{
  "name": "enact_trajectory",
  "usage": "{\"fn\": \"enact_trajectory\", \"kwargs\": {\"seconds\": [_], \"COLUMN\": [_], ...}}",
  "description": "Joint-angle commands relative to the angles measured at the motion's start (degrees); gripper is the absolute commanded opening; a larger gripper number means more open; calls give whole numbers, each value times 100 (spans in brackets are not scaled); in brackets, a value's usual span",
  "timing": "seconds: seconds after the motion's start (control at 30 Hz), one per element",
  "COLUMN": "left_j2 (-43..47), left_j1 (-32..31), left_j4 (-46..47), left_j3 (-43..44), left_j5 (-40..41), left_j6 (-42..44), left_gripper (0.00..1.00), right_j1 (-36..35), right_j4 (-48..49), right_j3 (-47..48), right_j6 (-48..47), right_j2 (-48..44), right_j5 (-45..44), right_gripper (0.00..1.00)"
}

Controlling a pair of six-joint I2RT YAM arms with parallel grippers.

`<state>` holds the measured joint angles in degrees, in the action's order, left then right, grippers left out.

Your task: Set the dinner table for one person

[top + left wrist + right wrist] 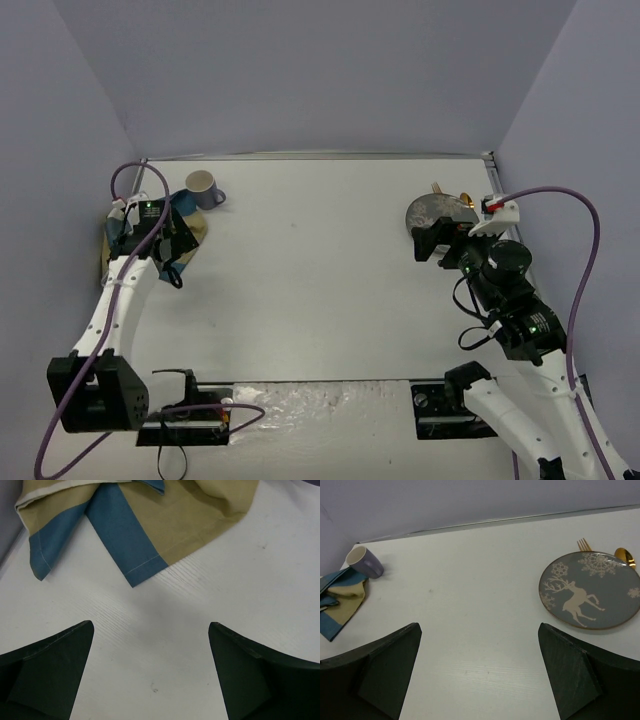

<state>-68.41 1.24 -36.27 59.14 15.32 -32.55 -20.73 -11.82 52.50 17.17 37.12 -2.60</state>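
Observation:
The white dinner table (320, 290) carries a crumpled blue-and-tan checked placemat (195, 218) at the far left, with a lilac mug (203, 187) just behind it. A grey plate with a deer design (437, 212) lies at the far right, with a gold fork (584, 544) and gold spoon (625, 556) behind it. My left gripper (178, 243) is open and empty, well above bare table just short of the placemat's edge (185, 515). My right gripper (432, 247) is open and empty, beside the plate (592, 590), above the table (480, 580).
Pale lilac walls (300, 70) enclose the table on three sides, with a thin metal rim (320, 156) along the back. Purple cables (580, 290) loop from both arms. The arm bases (190, 410) stand at the near edge.

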Motion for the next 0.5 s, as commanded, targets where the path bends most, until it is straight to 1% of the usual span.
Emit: {"fn": "enact_trajectory", "kwargs": {"seconds": [0.0, 0.1, 0.2, 0.3, 0.47], "left_j2": [-781, -1294, -1907, -2431, -2990], "left_j1": [721, 1050, 1227, 1273, 1273], "left_j4": [988, 1206, 1472, 1445, 1234], "left_j3": [-56, -12, 114, 395, 639], "left_j5": [-361, -391, -641, -583, -583], "left_j6": [-778, -932, -1012, -990, -1072], "left_gripper": [97, 97, 97, 96, 91], "right_j1": [-36, -36, -36, -36, -36], "right_j4": [327, 270, 199, 159, 65], "right_j3": [-4, -37, -103, -145, -161], "right_j6": [197, 183, 155, 118, 64], "right_j2": [-65, -142, -249, -310, -321], "right_j5": [474, 489, 429, 401, 401], "right_gripper": [100, 100, 100, 100, 100]}}
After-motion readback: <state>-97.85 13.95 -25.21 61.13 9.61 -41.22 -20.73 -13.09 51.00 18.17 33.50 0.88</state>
